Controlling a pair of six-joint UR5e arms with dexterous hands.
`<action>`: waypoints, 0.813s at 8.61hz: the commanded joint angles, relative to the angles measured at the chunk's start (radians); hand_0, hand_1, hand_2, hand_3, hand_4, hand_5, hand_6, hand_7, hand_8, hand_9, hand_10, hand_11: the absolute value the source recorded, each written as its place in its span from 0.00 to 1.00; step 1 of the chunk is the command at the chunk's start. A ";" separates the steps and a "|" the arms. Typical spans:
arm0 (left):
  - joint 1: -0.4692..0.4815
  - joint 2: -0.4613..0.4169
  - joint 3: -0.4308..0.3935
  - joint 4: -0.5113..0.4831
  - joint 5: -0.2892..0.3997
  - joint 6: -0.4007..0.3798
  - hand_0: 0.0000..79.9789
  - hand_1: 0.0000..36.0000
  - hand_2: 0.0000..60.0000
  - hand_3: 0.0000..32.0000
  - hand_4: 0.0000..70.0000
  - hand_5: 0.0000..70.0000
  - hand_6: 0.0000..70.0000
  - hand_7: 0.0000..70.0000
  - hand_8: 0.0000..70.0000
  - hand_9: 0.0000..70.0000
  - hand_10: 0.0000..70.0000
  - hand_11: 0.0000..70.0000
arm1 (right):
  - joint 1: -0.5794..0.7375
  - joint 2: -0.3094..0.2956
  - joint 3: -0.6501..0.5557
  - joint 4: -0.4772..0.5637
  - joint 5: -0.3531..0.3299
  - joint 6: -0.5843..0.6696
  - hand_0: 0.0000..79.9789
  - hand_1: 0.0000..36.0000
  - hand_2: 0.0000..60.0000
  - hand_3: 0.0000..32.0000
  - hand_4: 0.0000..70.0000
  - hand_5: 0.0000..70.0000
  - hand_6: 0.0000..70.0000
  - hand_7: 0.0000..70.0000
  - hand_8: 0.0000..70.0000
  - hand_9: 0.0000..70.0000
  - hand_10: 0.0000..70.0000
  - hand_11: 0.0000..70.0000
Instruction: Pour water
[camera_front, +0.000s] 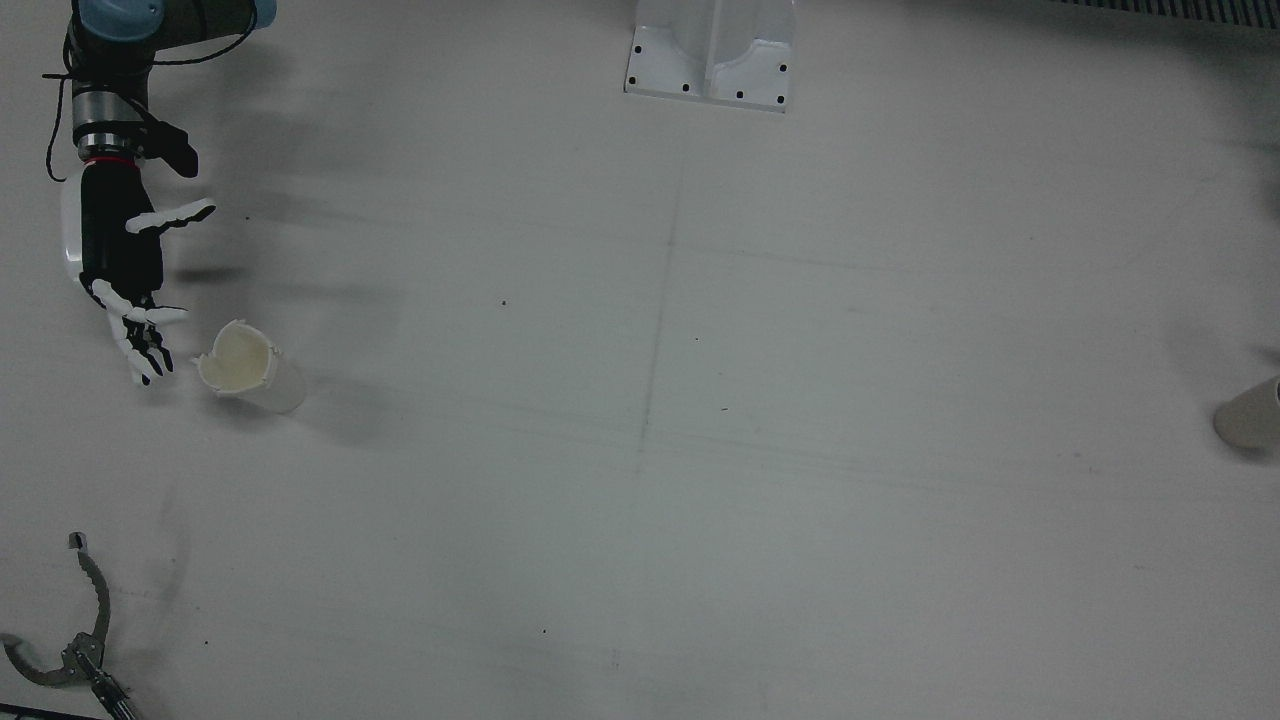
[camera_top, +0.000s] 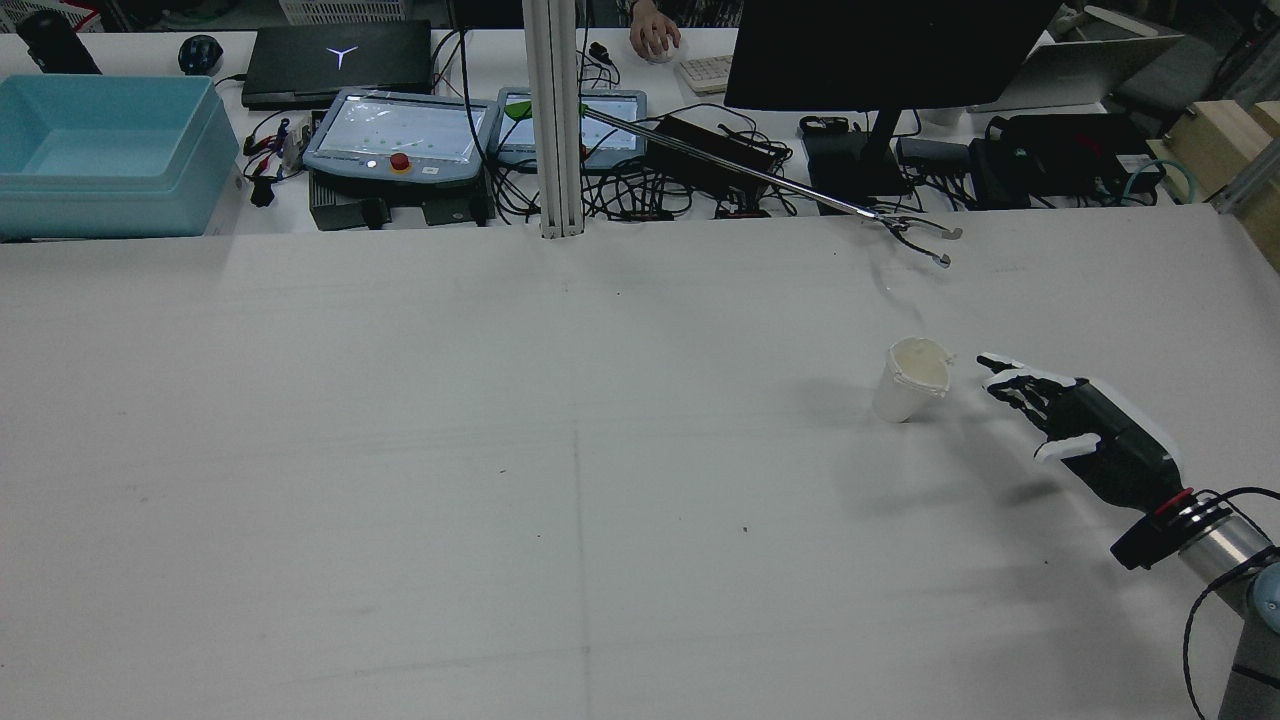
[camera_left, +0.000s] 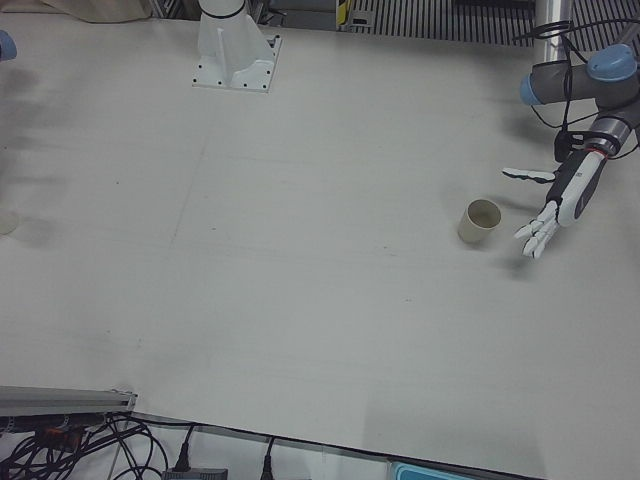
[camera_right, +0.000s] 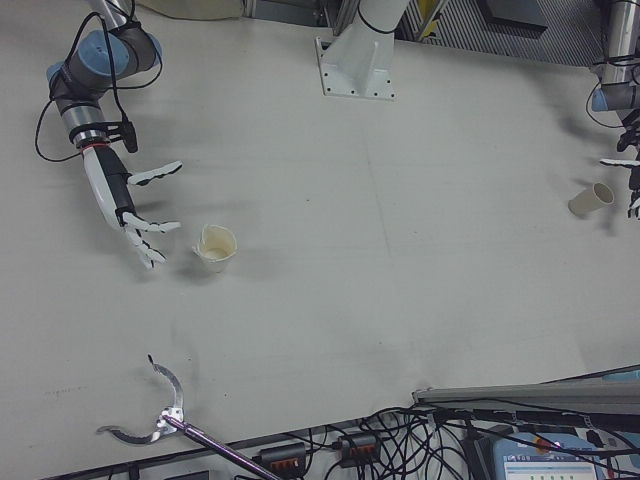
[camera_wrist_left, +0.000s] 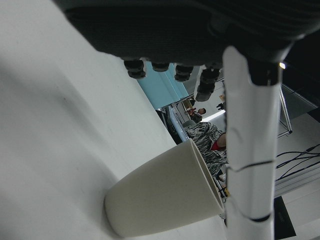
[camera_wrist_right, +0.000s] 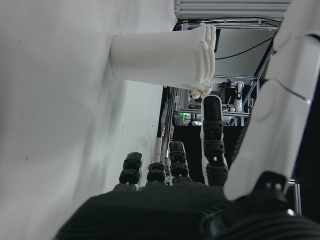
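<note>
We are at the very start of pouring: neither cup is grasped yet. Our right hand (camera_top: 1085, 432) hangs spread, holding nothing, with the torn-rimmed paper cup (camera_top: 910, 378) standing upright just beyond its fingertips (camera_top: 1000, 366), near but apart. Our left hand (camera_left: 560, 205) is likewise spread and empty, the plain paper cup (camera_left: 479, 221) upright just beside its fingers (camera_left: 535, 238). We judge that grasping, lifting, bringing the cups together and tipping all remain.

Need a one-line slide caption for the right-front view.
Right hand open beside an upright white cup with a ragged rim; a second cup stands by the left hand at the far edge.
</note>
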 joint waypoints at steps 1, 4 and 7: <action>0.002 0.000 -0.138 0.139 -0.004 -0.057 0.85 0.65 0.00 0.00 0.19 0.20 0.03 0.12 0.00 0.00 0.03 0.09 | 0.002 -0.002 -0.001 0.001 0.000 0.003 0.68 0.37 0.00 0.00 0.39 0.35 0.15 0.24 0.08 0.08 0.11 0.18; 0.002 -0.044 -0.244 0.303 -0.005 -0.151 0.76 0.59 0.00 0.00 0.18 0.19 0.04 0.11 0.00 0.00 0.03 0.09 | 0.002 -0.004 0.002 0.006 0.014 0.008 0.68 0.36 0.00 0.00 0.39 0.35 0.15 0.24 0.08 0.07 0.11 0.17; 0.001 -0.049 -0.202 0.279 -0.019 -0.145 0.75 0.56 0.00 0.00 0.18 0.19 0.04 0.11 0.00 0.00 0.03 0.08 | 0.002 -0.004 0.002 0.009 0.014 0.009 0.69 0.37 0.00 0.00 0.39 0.37 0.16 0.24 0.08 0.07 0.10 0.16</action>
